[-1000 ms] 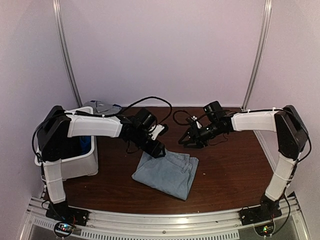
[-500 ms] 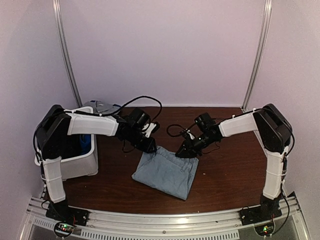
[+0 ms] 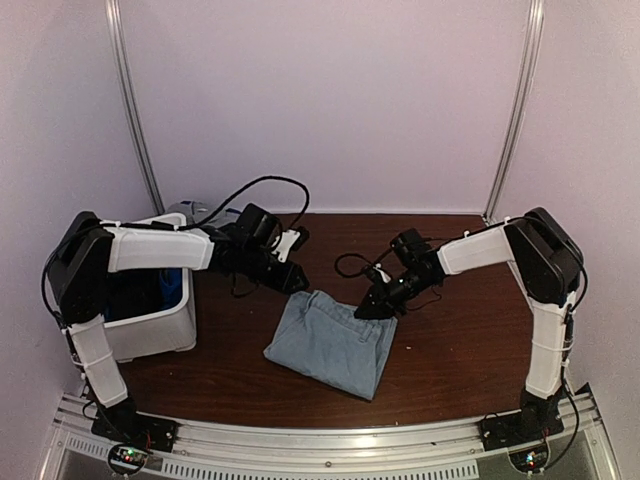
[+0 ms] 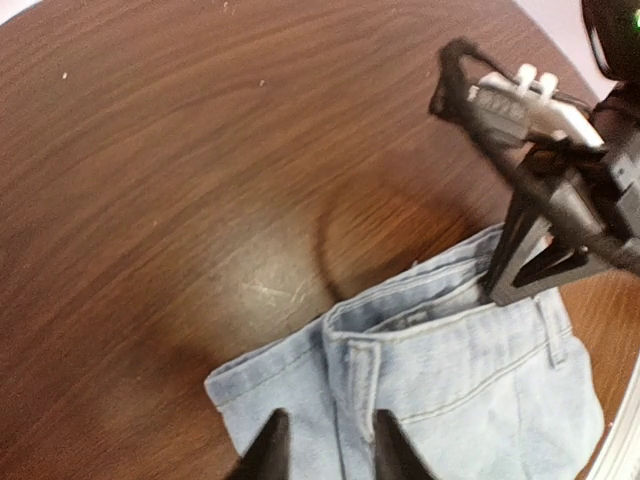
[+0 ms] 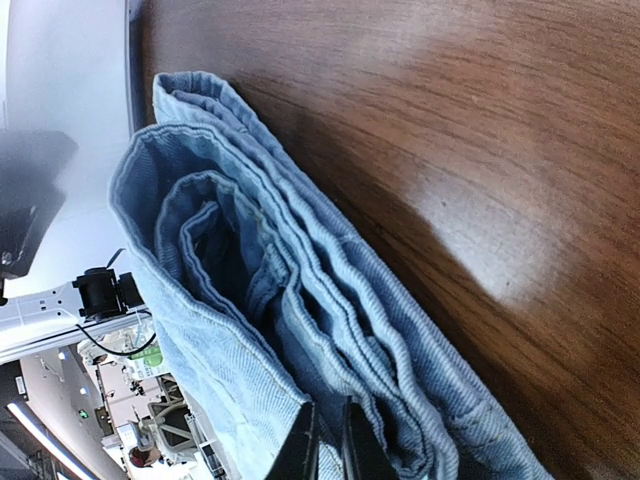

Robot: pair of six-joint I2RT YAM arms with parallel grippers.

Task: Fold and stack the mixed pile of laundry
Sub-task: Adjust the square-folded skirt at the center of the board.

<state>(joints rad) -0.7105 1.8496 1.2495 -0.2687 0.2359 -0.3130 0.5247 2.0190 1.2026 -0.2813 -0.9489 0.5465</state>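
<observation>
- Two grippers meet at the far edge of one folded denim garment [image 3: 335, 345], which lies flat near the middle of the brown table [image 3: 460, 340]
- Left gripper [image 3: 298, 285] sits at the garment's far-left corner; in its wrist view the two fingers [image 4: 272, 448] flank the waistband with a narrow gap, not pinching the denim between them
- Right gripper [image 3: 368, 308] is down on the far-right corner; its wrist view shows the jaws nearly together, nipping one layer of the stacked, faded light-blue folds
- From the left wrist, the right gripper's tips touch the waistband, close to a belt loop
- The denim is folded into several layers, with the waistband toward the back wall and the folded end toward the arm bases
- One white plastic bin [image 3: 160, 335] stands at the table's left edge, well apart from the denim
- Bright royal-blue fabric [image 3: 172, 287] shows inside the bin, partly hidden by the left arm
- A pale grey piece [image 3: 195, 213] lies at the bin's far rim; I cannot tell whether it rests in the bin or behind it
</observation>
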